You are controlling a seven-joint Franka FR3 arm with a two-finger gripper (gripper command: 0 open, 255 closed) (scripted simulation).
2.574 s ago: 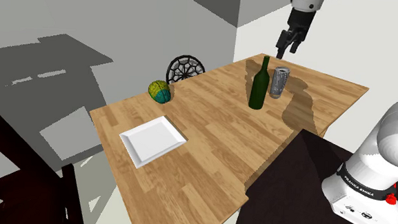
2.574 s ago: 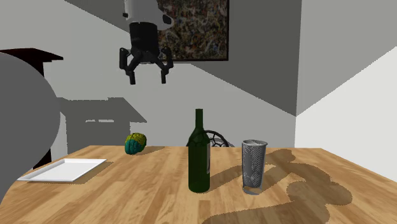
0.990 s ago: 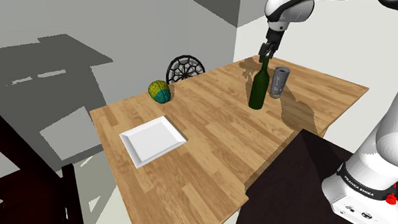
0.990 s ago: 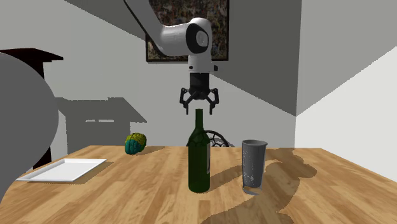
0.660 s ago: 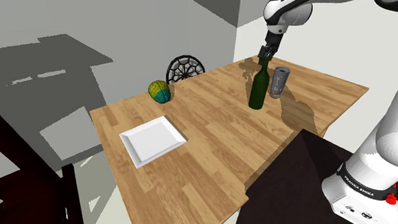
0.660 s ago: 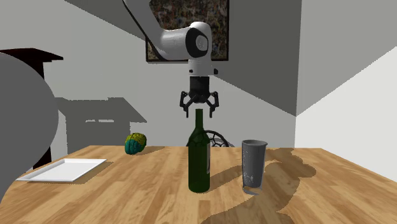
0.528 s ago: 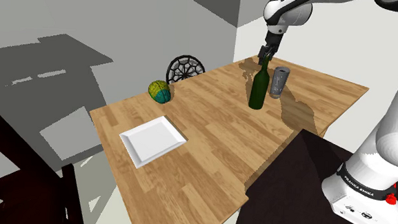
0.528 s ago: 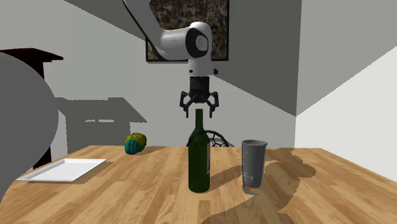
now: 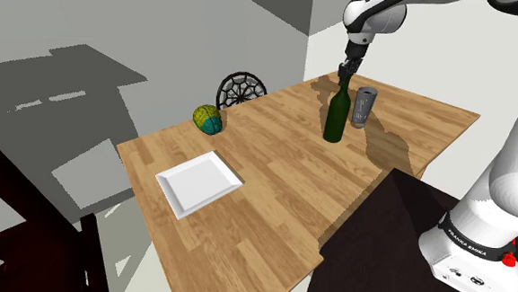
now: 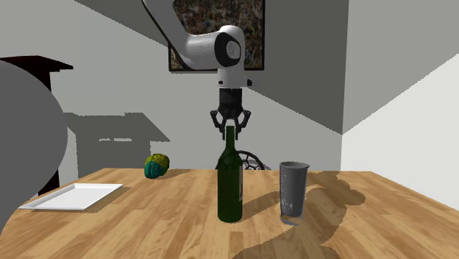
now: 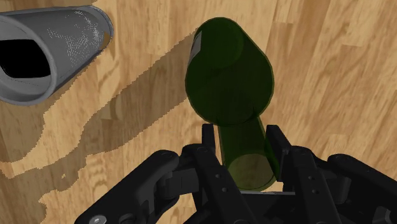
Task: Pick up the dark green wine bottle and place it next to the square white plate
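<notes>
While the dark green wine bottle [image 10: 230,184] stands upright on the wooden table [image 9: 273,200], right of centre in the shoulder view, the gripper [image 10: 232,132] jaws clasp its neck; grasp made, lift and carry left to do. Wrist view confirms fingers [image 11: 278,149] touch the neck; shoulder view adds the square white plate [image 9: 197,183], well apart, near left

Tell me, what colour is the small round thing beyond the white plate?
The round thing is mottled yellow-green and teal, clearest in the shoulder view.

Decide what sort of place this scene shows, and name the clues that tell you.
Probably a dining area in a house: a wooden table holds a dark green wine bottle and a square white plate, and a framed picture hangs behind it.
</notes>
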